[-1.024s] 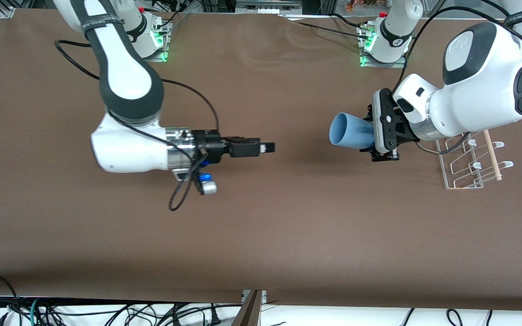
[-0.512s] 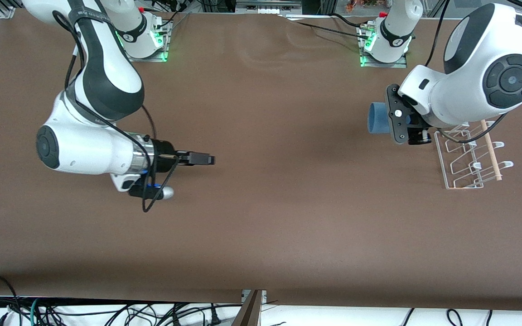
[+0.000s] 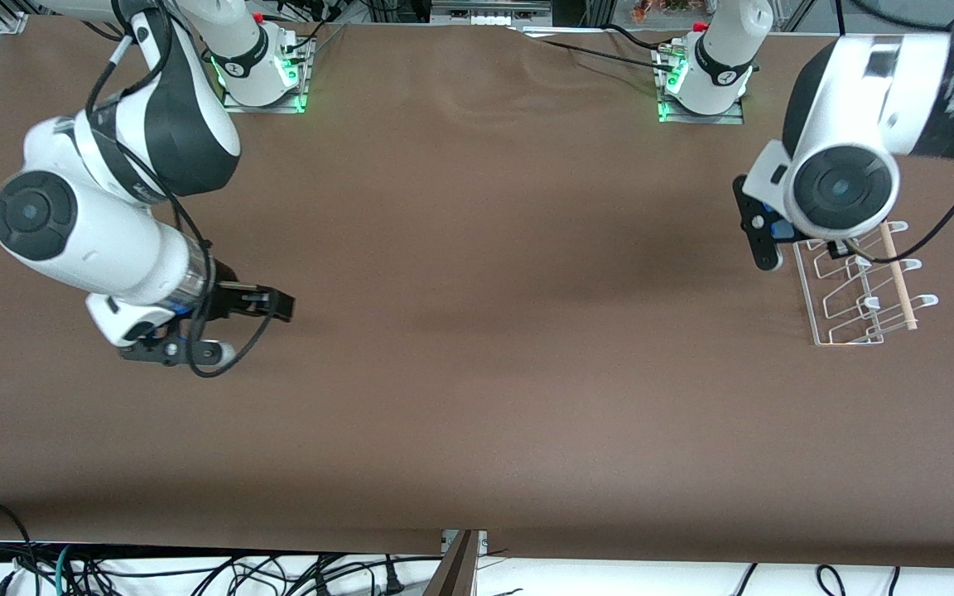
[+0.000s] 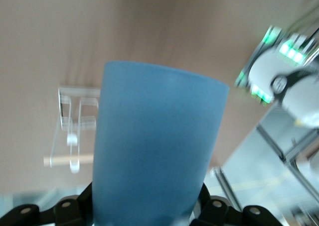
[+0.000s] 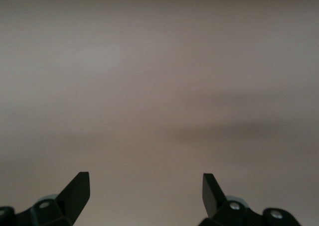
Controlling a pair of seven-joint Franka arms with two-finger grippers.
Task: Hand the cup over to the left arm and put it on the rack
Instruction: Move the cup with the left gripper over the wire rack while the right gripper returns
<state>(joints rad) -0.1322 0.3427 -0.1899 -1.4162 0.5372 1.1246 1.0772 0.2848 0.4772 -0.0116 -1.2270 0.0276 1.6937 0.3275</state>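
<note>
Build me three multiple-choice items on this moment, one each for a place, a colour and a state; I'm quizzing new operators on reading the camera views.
1. Where does the rack stand?
A. at the left arm's end of the table
B. at the right arm's end
C. mid-table

2. What colour is the cup?
A. red
B. light blue
C. white

3. How do the right gripper's fingers stand?
A. shut on the cup
B. shut on nothing
C. open, holding nothing

Answers:
1 A: the front view shows the rack below the left arm's wrist.
2 B: the left wrist view shows a blue cup held in the left gripper.
3 C: the right wrist view shows the fingers apart over bare table.
</note>
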